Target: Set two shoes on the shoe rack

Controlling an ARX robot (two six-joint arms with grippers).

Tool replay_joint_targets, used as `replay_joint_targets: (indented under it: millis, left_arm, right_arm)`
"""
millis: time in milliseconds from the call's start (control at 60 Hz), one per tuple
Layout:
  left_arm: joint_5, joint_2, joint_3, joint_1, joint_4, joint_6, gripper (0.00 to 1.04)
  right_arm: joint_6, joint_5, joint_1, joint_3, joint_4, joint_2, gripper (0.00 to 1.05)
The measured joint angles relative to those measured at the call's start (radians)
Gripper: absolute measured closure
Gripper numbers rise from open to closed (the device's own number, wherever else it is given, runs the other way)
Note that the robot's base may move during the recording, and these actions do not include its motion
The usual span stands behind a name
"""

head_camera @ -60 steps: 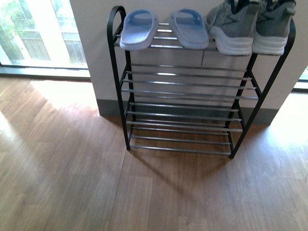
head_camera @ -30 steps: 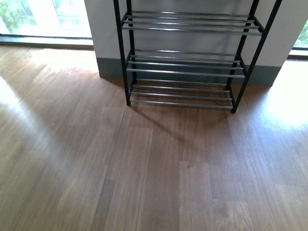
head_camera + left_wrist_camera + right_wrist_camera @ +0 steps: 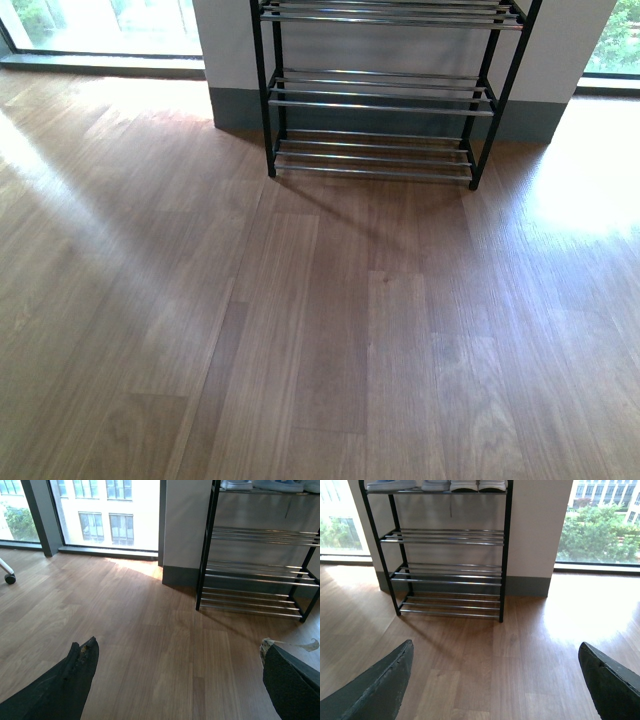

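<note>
Standing against a pale wall (image 3: 230,40) between windows (image 3: 597,525), the shoe rack (image 3: 375,105) is casting shadow on wooden flooring (image 3: 320,330); both claws, left gripper (image 3: 175,680) and right gripper (image 3: 495,680), are hanging spread, empty.

A home entryway: wood floor (image 3: 330,330), shoe rack (image 3: 380,100), windows (image 3: 107,515).
</note>
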Motion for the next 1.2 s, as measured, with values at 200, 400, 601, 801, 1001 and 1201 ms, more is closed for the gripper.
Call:
replay_joint_targets:
  millis: [200, 400, 601, 801, 1001, 1201]
  left_arm:
    - [0.0, 0.0, 0.0, 0.0, 0.0, 0.0, 0.09]
    - [0.001, 0.0, 0.0, 0.0, 0.0, 0.0, 0.09]
    - [0.0, 0.0, 0.0, 0.0, 0.0, 0.0, 0.09]
    - [-0.005, 0.0, 0.0, 0.0, 0.0, 0.0, 0.09]
    - [0.001, 0.0, 0.0, 0.001, 0.0, 0.0, 0.09]
    - [-0.003, 0.0, 0.0, 0.001, 0.0, 0.0, 0.09]
  right_arm:
    - [0.0, 0.0, 0.0, 0.0, 0.0, -0.001, 0.09]
    - [0.0, 0.002, 0.0, 0.0, 0.0, -0.001, 0.09]
    - [0.0, 0.0, 0.0, 0.0, 0.0, 0.0, 0.09]
    - [0.0, -0.006, 0.0, 0.0, 0.0, -0.001, 0.09]
    - [0.0, 0.0, -0.002, 0.0, 0.0, -0.002, 0.09]
    - [0.0, -0.006, -0.002, 0.0, 0.0, -0.002, 0.09]
